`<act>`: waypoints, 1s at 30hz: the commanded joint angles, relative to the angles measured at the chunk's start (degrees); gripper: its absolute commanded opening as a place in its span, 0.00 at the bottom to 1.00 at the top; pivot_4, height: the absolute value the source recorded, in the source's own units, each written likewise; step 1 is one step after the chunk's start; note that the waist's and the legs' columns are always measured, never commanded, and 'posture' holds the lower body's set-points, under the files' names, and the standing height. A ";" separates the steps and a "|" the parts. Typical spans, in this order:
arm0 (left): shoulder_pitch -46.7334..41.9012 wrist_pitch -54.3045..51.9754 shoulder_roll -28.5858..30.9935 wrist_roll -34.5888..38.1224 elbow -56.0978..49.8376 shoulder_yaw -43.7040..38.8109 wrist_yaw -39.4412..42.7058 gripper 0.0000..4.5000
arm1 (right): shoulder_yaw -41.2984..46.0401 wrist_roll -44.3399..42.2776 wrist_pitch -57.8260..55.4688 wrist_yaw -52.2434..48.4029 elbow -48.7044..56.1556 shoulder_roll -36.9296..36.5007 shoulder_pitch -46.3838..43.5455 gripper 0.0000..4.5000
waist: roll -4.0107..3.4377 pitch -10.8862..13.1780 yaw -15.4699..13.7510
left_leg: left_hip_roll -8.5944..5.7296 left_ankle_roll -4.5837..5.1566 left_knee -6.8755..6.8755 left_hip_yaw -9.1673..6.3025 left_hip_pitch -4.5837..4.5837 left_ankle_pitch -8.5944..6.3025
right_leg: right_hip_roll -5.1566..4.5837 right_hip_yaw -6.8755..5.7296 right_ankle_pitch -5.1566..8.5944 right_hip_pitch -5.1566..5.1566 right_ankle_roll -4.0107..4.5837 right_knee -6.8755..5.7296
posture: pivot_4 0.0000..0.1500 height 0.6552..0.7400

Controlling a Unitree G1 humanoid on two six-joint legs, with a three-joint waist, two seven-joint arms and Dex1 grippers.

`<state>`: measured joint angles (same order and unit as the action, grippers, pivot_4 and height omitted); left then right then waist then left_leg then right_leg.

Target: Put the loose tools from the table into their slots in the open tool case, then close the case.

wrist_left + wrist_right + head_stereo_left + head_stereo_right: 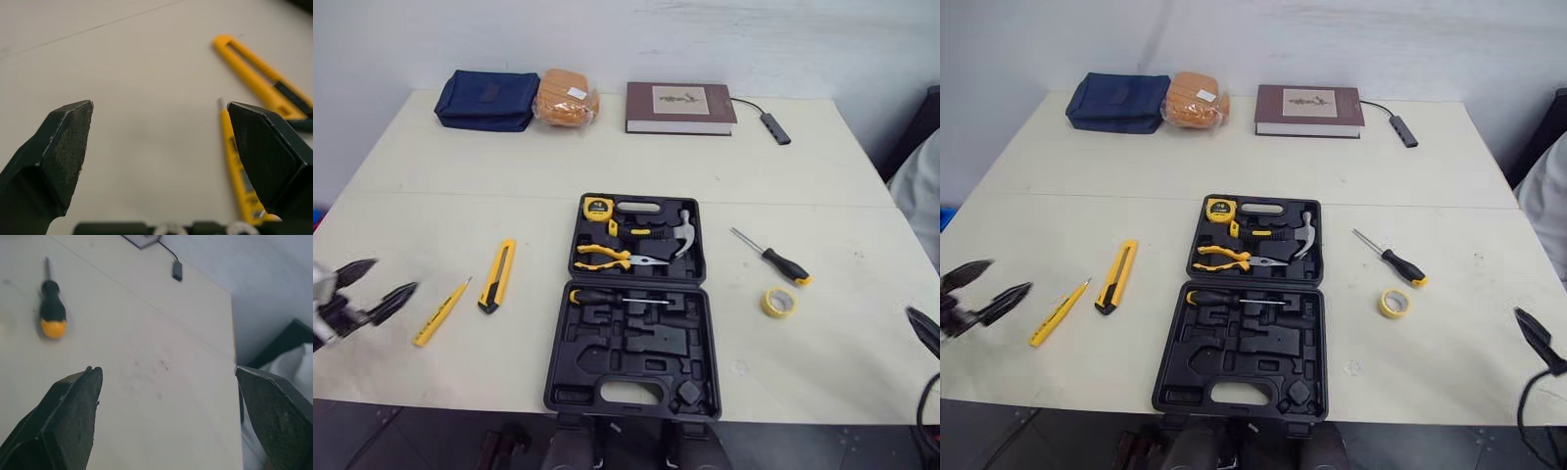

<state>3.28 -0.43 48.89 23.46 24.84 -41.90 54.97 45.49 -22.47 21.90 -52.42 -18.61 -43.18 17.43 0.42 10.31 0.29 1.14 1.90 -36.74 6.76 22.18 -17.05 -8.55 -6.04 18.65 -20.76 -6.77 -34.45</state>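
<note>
The tool case [634, 311] is laid open and flat at the middle of the tabletop [460, 176], close to the front edge, so that both moulded halves can be reached from above. In the far half a tape measure [597, 208], pliers [612, 258] and a hammer [682, 233] are seated; in the near half one screwdriver [617, 297] is held along the hinge side, and the other recesses are left unfilled.

Four loose tools are spread on either side, presumably so that each arm is given its own share. On the left a yellow utility knife [497, 275] and a thin yellow pen-shaped tool [441, 311] are lain side by side. On the right a black-handled screwdriver [773, 258] and a roll of yellow tape [778, 303] are set near each other, apart from the case.

The left claw [391, 275] is held low over the left edge of the tabletop, released with its fingers spread wide, and is pointed towards the pen-shaped tool just beside it. The right claw [166, 371] is poised at the right edge, likewise released and wide, with the loose screwdriver well ahead of it. Nothing is grasped; no loose tool is judged to be stowed yet, and the case is not closed.
</note>
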 commanded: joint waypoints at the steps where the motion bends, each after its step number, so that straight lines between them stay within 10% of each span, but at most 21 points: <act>1: 3.49 2.51 0.39 1.56 2.71 -6.01 -1.99 1.00 | 3.05 -0.39 3.17 1.87 -3.81 0.83 1.90 1.00 | 0.00 0.00 0.00 | 0.00 0.10 0.01 0.00 -0.01 -0.07 | -0.01 0.02 0.00 -0.01 0.00 0.00 | 1.00 1.00; 16: 6.99 1.90 -3.38 5.44 -4.53 -6.43 -4.98 1.00 | 0.56 -4.99 0.22 4.95 -3.87 2.97 0.80 1.00 | -0.10 -0.06 0.03 | 0.01 -0.01 0.57 0.10 -0.03 0.00 | -0.03 0.13 0.13 -0.67 0.25 -0.12 | 1.00 1.00; 30: -8.16 -17.40 0.28 16.63 -32.80 11.67 1.18 1.00 | -16.93 -8.98 -34.40 2.56 16.67 -8.75 -18.21 1.00 | -0.13 -0.04 0.52 | 0.02 -0.19 0.57 0.20 0.06 0.77 | 0.09 0.15 0.11 -0.69 0.44 -0.77 | 1.00 1.00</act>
<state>-4.25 -16.16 48.50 38.31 -5.59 -31.17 56.06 29.38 -30.25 -9.83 -48.55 -4.01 -50.96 0.10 0.29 10.27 0.81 1.16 1.84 -36.17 6.96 22.24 -16.19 -8.44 -5.91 18.76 -21.44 -6.33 -35.22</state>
